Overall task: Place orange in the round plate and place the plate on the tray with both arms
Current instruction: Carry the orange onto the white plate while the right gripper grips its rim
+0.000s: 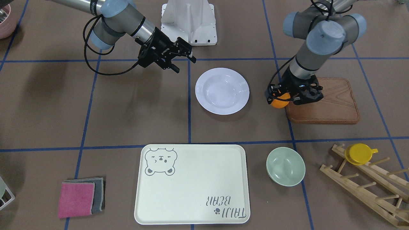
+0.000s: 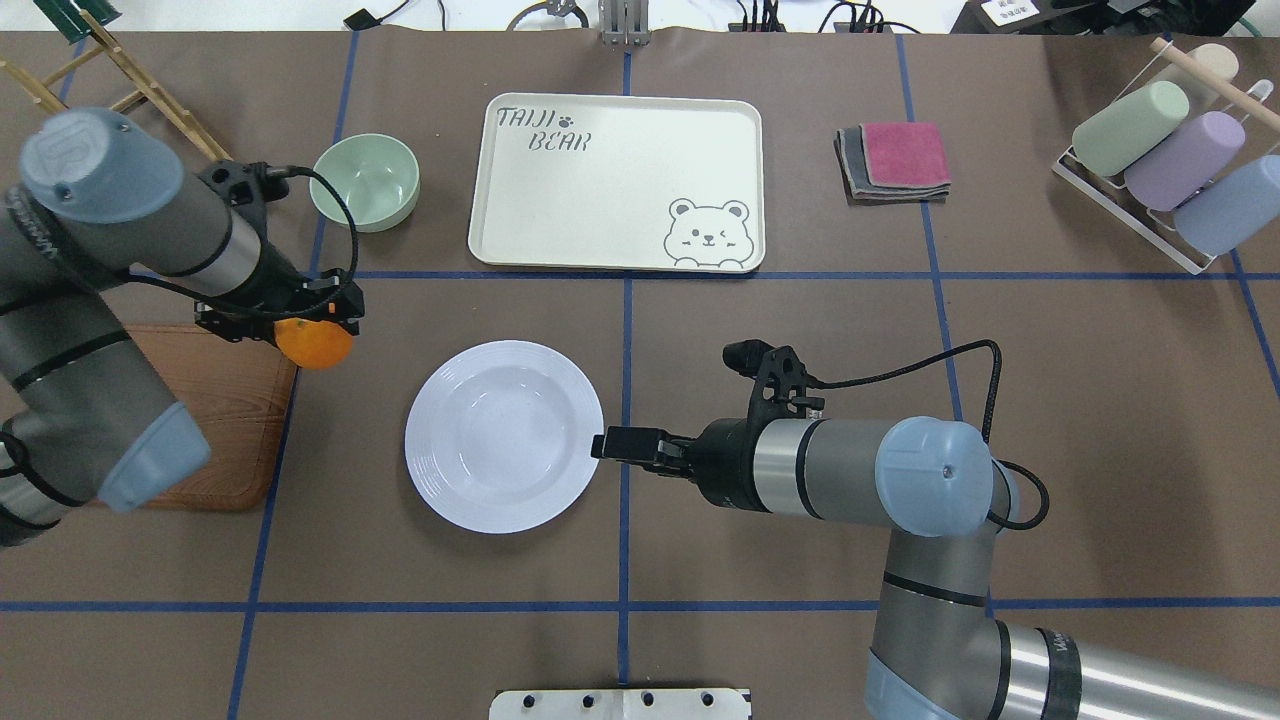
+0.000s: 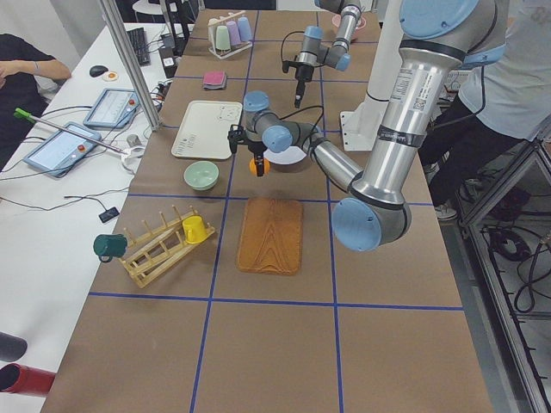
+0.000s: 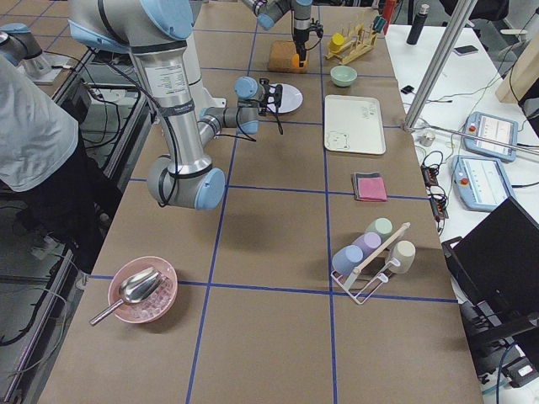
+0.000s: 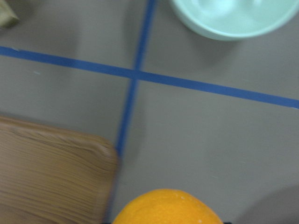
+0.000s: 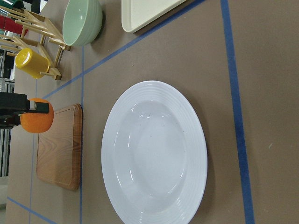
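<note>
Two left fingers (image 6: pixel 11 101) pinch the round orange (image 2: pixel 315 343) beside a glossy, ribbed plate (image 2: pixel 440 480).

orange (image 2: pixel 316 344): bright orange | round plate (image 2: pixel 500 440): glossy white, ribbed rim | tray (image 2: pixel 600 180): cream, grey bear face

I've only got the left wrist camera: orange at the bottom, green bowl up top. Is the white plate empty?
Observer: Yes, the round plate is empty, on the table between the two arms.
Operator: Is the orange gripped?
Observer: Yes, the left gripper is shut on the orange, just off the wooden board's edge.
Operator: And the right gripper?
Observer: The right gripper is open, hovering near the plate's rim, touching nothing.
</note>
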Action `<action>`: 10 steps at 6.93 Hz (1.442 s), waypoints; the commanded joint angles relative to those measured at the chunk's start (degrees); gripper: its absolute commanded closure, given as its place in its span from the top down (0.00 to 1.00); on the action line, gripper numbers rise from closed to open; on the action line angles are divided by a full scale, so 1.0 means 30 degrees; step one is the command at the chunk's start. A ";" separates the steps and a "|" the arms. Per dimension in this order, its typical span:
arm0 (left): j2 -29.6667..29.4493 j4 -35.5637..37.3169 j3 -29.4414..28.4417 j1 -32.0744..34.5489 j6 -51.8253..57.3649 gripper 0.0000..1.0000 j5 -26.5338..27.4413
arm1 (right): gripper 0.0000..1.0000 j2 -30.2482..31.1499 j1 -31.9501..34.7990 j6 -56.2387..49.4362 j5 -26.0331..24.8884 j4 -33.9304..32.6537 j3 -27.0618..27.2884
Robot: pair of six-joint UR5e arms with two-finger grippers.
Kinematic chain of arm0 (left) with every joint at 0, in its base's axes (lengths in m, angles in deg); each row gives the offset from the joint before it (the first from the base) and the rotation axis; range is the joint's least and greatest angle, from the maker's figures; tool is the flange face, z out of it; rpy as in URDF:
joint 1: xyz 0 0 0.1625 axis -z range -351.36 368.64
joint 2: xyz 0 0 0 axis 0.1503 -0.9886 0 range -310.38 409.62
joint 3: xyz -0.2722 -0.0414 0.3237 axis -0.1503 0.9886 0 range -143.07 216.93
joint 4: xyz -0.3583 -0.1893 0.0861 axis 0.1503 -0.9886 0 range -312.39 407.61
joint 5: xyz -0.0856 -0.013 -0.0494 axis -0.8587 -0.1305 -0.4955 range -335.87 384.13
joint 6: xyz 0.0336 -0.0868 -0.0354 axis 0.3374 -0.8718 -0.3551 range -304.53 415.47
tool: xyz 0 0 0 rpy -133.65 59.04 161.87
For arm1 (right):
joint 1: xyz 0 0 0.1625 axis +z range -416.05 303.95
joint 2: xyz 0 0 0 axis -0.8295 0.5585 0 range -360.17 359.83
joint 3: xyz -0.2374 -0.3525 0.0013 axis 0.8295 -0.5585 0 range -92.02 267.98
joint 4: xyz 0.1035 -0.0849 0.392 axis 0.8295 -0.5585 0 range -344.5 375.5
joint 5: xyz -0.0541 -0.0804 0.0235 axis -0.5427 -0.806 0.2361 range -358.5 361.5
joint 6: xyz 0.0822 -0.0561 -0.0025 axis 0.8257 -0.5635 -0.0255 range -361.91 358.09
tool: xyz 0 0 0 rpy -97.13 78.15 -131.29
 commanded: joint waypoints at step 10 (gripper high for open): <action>-0.3358 -0.0933 -0.2487 -0.4379 -0.4107 0.97 0.2562 | 0.96 -0.2430 0.0705 0.1599 -0.0450 0.0001 -0.3899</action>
